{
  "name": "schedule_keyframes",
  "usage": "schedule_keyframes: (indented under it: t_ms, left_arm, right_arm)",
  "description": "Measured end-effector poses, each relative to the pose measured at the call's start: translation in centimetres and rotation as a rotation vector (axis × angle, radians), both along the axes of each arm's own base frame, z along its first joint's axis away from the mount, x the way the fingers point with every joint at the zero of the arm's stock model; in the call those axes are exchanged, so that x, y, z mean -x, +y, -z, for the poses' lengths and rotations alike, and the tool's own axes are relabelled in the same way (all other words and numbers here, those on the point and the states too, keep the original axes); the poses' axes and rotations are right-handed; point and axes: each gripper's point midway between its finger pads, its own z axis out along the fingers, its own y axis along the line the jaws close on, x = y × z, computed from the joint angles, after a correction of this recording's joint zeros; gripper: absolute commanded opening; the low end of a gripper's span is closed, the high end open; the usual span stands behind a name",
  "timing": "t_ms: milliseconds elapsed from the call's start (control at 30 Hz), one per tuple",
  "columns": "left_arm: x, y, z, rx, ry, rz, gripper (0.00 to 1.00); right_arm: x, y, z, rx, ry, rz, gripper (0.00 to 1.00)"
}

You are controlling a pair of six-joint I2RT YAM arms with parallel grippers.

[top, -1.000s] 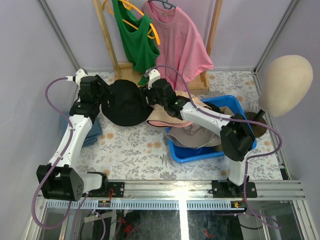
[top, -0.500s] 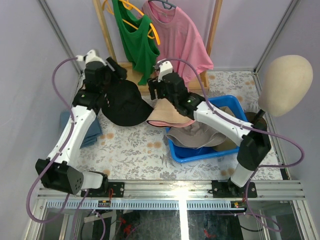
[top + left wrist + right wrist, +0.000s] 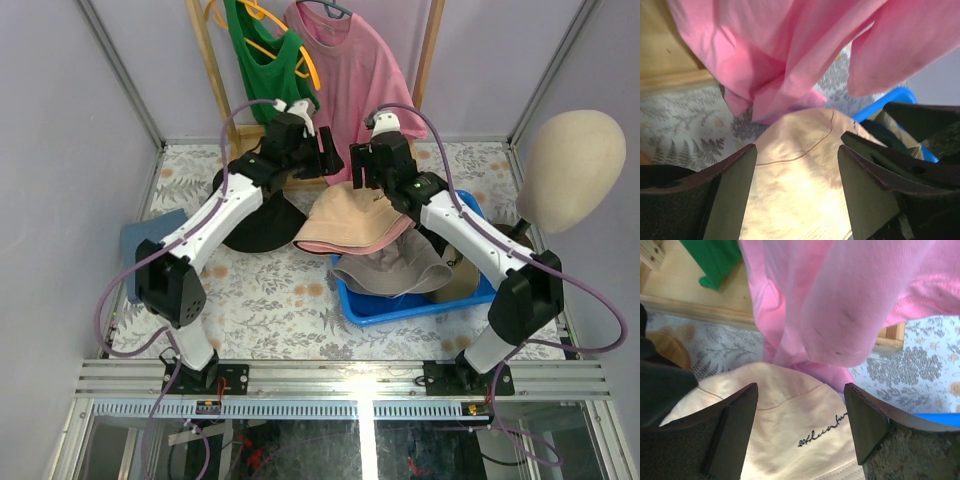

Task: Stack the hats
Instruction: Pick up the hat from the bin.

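Note:
A beige bucket hat point(image 3: 350, 218) lies on a pink hat whose brim point(image 3: 402, 234) shows at its right edge. A black hat point(image 3: 252, 222) lies on the table to its left. A grey-taupe hat point(image 3: 392, 270) and a khaki cap point(image 3: 466, 282) sit in the blue bin point(image 3: 372, 306). A folded blue cloth point(image 3: 134, 254) lies at the far left. My left gripper point(image 3: 322, 155) and right gripper point(image 3: 364, 166) hover open and empty above the beige hat's far side. The beige hat shows between the left gripper's point(image 3: 797, 150) fingers point(image 3: 732, 190). Its script logo point(image 3: 821, 429) shows under the right gripper point(image 3: 800, 387).
A pink shirt point(image 3: 355, 80) and a green shirt point(image 3: 265, 75) hang on a wooden rack just behind both grippers; the pink shirt fills the upper wrist views point(image 3: 790, 55) point(image 3: 850, 295). A cream mannequin head point(image 3: 570, 170) stands at the right.
The left arm has swung right from the black hat to above the beige hat. The right gripper has moved back and right. The black hat now lies free on the table.

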Motion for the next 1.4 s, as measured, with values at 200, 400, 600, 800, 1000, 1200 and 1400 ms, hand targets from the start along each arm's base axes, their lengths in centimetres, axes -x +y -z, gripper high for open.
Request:
schedule_keyframes:
  t_ms: [200, 400, 600, 800, 1000, 1200, 1400]
  left_arm:
    - [0.7, -1.8, 4.8, -0.054, 0.122, 0.054, 0.65]
    - [1.1, -1.8, 5.4, -0.066, 0.142, 0.059, 0.64]
    - [1.3, -1.7, 5.9, -0.076, 0.153, 0.061, 0.61]
    - [1.4, -1.6, 6.3, -0.085, 0.16, 0.065, 0.53]
    - [1.4, -1.6, 6.4, -0.088, 0.162, 0.069, 0.53]
    - [1.5, -1.9, 6.9, -0.086, 0.173, 0.081, 0.53]
    - [1.6, -2.3, 7.4, -0.079, 0.189, 0.102, 0.57]
  right_arm:
    - [-0.4, -1.4, 2.9, 0.025, 0.088, 0.03, 0.74]
    - [-0.8, -1.3, 7.0, 0.043, 0.188, 0.024, 0.64]
    - [-0.4, -1.0, 8.6, 0.043, 0.241, 0.006, 0.52]
    - [-0.4, -0.8, 8.5, 0.031, 0.244, 0.005, 0.24]
    - [-0.5, -0.7, 8.0, 0.021, 0.232, 0.003, 0.19]
    - [-0.3, -0.8, 6.8, 0.005, 0.203, 0.001, 0.2]
    - [0.5, -1.3, 3.6, -0.038, 0.123, -0.006, 0.18]
